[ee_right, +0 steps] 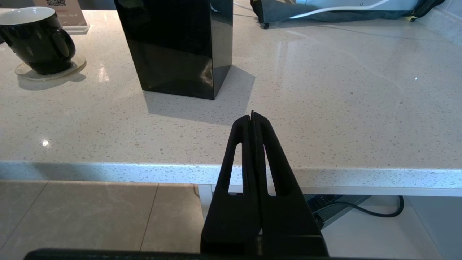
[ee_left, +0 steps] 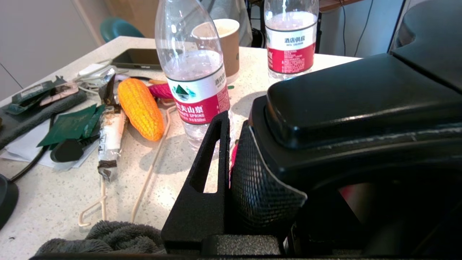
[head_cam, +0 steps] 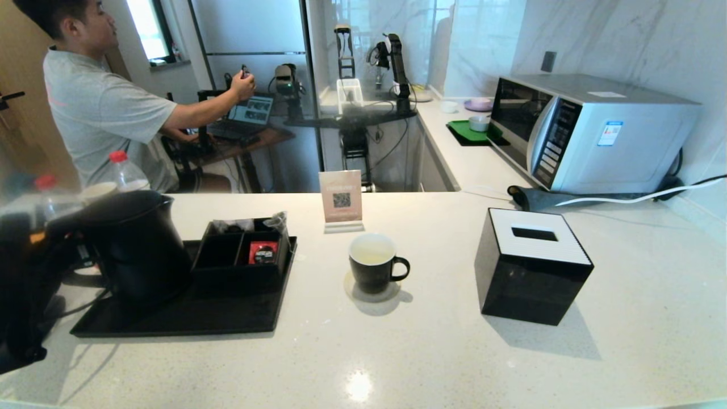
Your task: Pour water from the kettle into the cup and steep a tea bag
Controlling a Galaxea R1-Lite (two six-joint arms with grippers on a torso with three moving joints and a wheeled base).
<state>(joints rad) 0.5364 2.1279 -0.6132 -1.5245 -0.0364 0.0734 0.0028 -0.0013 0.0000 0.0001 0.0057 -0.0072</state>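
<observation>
On the counter (head_cam: 431, 352), at about nine o'clock of the head view, the left gripper (ee_left: 234, 159) pinches the loop handle of the kettle (head_cam: 136, 244). Its jaws are only part way spread, and in the left wrist view the handle's black bar fills the gap between them, one textured pad (ee_left: 263, 187) pressed flat against it. The kettle stands on the black tray (head_cam: 187, 315), just beside the organiser box (head_cam: 238, 255) at its three o'clock. The cup (head_cam: 372, 264) sits on a coaster (head_cam: 372, 289) near the centre of the counter, well apart from the kettle, its ear handle pointing to three o'clock. Further toward three o'clock stands the tissue box (head_cam: 531, 264). A red tea bag packet can be made out in the organiser box. The right gripper (ee_right: 252, 119) hangs off the counter's near edge, at the five o'clock side of the tissue box, its jaws pressed together on nothing.
</observation>
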